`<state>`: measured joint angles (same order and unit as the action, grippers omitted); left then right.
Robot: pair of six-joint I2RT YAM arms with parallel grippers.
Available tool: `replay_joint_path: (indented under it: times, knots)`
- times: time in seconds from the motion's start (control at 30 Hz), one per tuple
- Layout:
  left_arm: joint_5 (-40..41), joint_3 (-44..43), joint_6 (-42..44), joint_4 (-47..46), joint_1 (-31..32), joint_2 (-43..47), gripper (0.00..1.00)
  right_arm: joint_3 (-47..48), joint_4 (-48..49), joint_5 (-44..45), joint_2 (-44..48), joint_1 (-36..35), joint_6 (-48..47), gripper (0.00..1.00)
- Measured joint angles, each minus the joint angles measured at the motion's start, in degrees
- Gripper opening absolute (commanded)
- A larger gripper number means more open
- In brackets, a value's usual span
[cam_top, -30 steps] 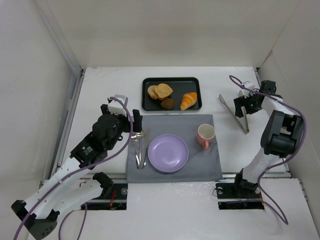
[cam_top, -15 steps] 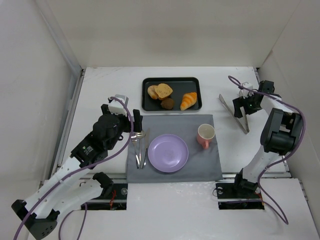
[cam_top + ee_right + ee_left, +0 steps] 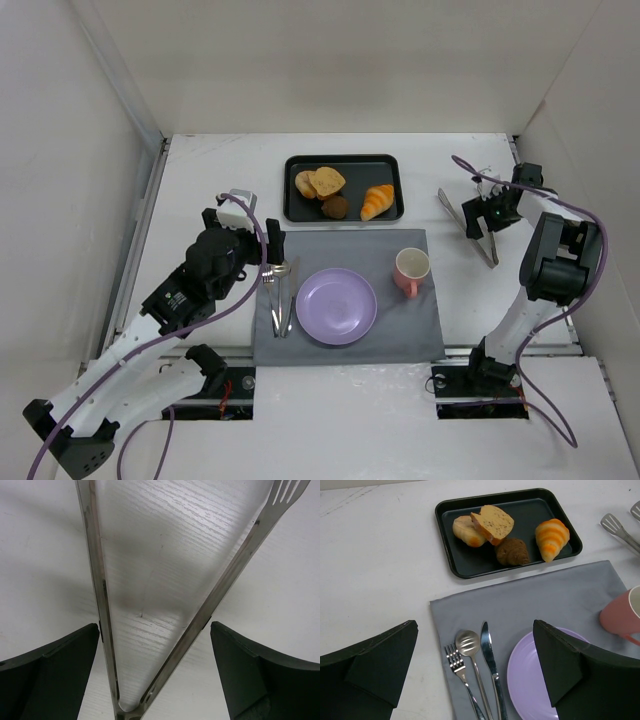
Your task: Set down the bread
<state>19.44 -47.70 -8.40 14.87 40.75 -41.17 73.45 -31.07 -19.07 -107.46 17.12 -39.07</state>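
The bread [image 3: 327, 181] [image 3: 492, 523] is a golden-brown slice leaning on a pale bun [image 3: 467, 531] in the black tray [image 3: 392, 165] [image 3: 445, 535] at the back. A purple plate [image 3: 337, 307] [image 3: 530, 675] lies bare on the grey mat. My left gripper [image 3: 272, 240] [image 3: 474, 630] hovers open over the cutlery left of the plate, holding nothing. My right gripper [image 3: 488, 212] [image 3: 152, 630] is open at the far right, its fingers [image 3: 60, 665] straddling the metal tongs [image 3: 470, 224] [image 3: 220, 592] near their hinge, both arms of the tongs between them, unsqueezed.
The tray also holds a brown muffin [image 3: 512, 551] and an orange croissant [image 3: 377, 200] [image 3: 551, 538]. Fork [image 3: 457, 665], spoon [image 3: 468, 644] and knife [image 3: 489, 650] lie on the mat [image 3: 420, 330]. A pink cup [image 3: 411, 271] [image 3: 622, 617] stands right of the plate. White walls enclose the table.
My right gripper has moved slightly down, settling around the tongs. The left arm and the food have not moved.
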Motion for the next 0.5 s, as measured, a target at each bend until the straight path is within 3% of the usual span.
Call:
replay_joint_path:
  times: [0.5]
  knots:
    - [0.00, 0.00, 0.00, 0.00, 0.00, 0.00, 1.00, -0.11, -0.15, 2.89, -0.04, -0.37, -2.05, 0.95]
